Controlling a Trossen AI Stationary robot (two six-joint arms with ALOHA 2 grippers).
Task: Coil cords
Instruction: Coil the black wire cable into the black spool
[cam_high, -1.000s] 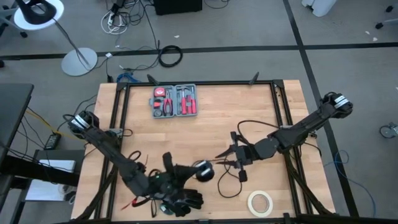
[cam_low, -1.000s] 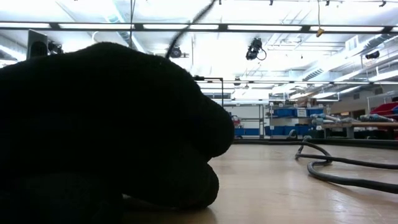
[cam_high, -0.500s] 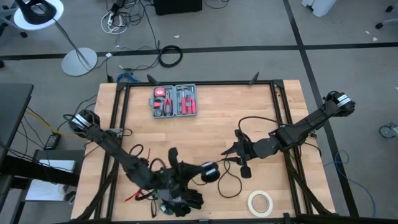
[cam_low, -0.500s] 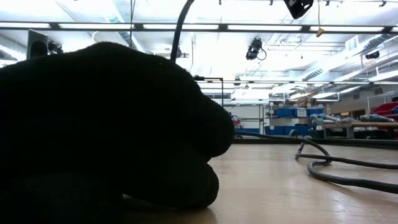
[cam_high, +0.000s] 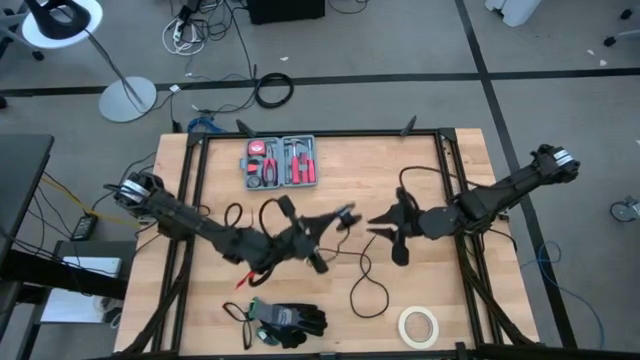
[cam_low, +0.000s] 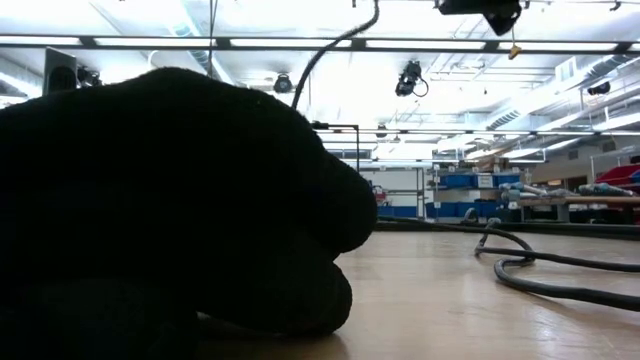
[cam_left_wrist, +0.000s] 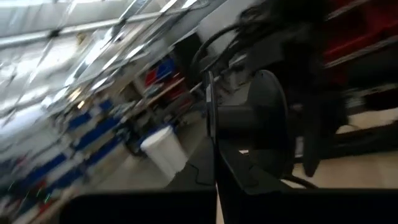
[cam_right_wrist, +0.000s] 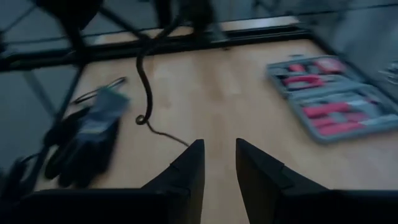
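overhead, the left gripper (cam_high: 345, 214) is closed on the end of the cord (cam_high: 365, 290), whose tail loops across the table (cam_high: 350, 160) below the right gripper (cam_high: 380, 222), half-open and empty

Even, bright overhead light falls on the pale wooden worktop (cam_high: 340, 200), with soft, short shadows. In the low view, long ceiling light strips (cam_low: 300, 42) glare white and a large black glove (cam_low: 170, 210) is backlit into silhouette. Both wrist views are smeared by motion blur.

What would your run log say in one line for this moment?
left gripper: shut on cord, lifted mid-table | right gripper: open, empty, facing it | gloves: near front edge
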